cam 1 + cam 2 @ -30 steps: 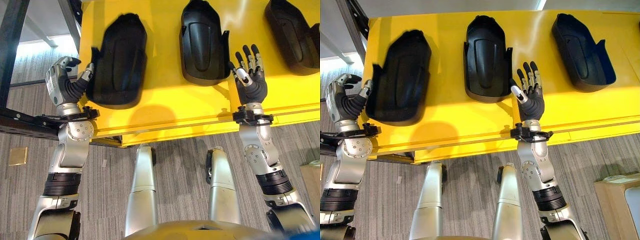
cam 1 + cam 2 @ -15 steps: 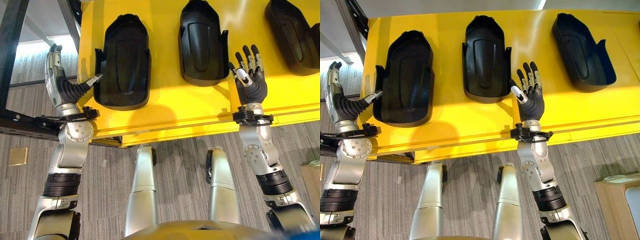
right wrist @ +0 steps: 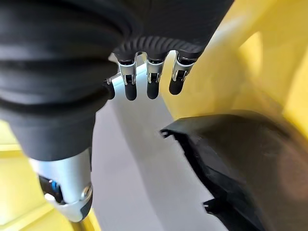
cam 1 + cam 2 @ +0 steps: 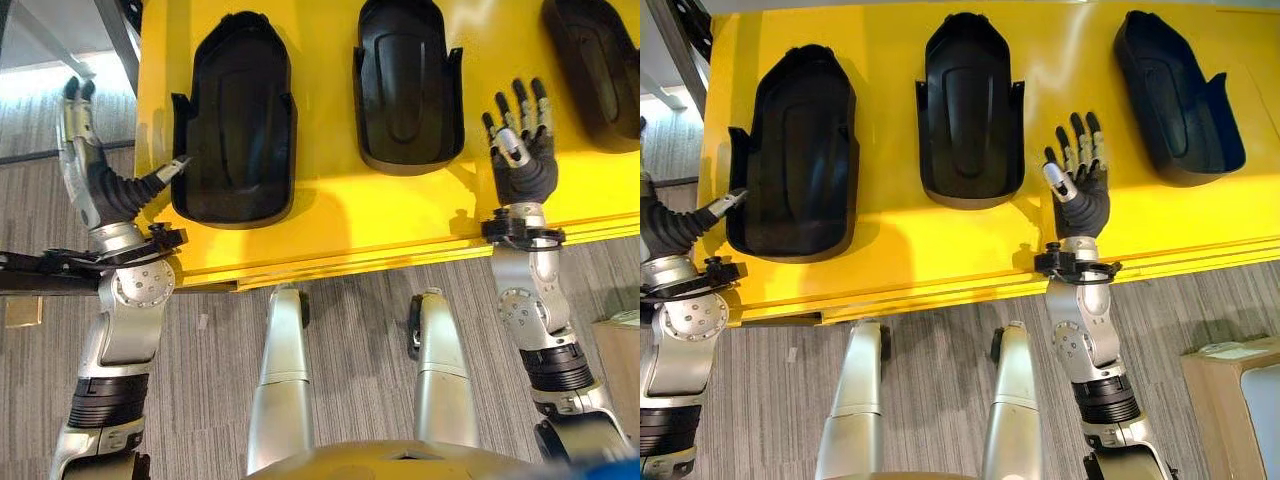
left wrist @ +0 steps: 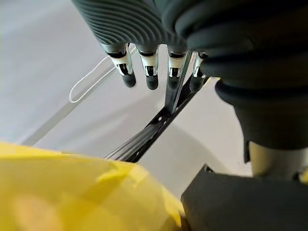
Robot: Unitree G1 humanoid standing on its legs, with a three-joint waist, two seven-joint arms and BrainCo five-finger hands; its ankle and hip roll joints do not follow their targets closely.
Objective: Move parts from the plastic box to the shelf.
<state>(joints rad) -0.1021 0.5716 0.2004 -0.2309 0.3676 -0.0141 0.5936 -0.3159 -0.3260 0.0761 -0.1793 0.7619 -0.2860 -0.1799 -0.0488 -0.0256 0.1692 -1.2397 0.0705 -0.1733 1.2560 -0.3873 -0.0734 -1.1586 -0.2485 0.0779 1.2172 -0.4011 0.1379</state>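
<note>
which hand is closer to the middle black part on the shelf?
Right. The right hand is open just beside the middle black part, off its near right corner and not touching. The left hand is open at the yellow shelf's left edge, beyond the left black part.

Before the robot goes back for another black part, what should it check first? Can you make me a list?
1. Left hand let go of the leftmost black part: ok, fingers straight, thumb just beside its edge.
2. Right hand holding nothing: ok, fingers spread open over the yellow shelf.
3. Leftmost part lying fully on the shelf: ok, it sits flat near the left edge.
4. Middle black part and right black part untouched: ok, both apart from the hands.
5. Plastic box ready with more parts: cannot tell.
</note>
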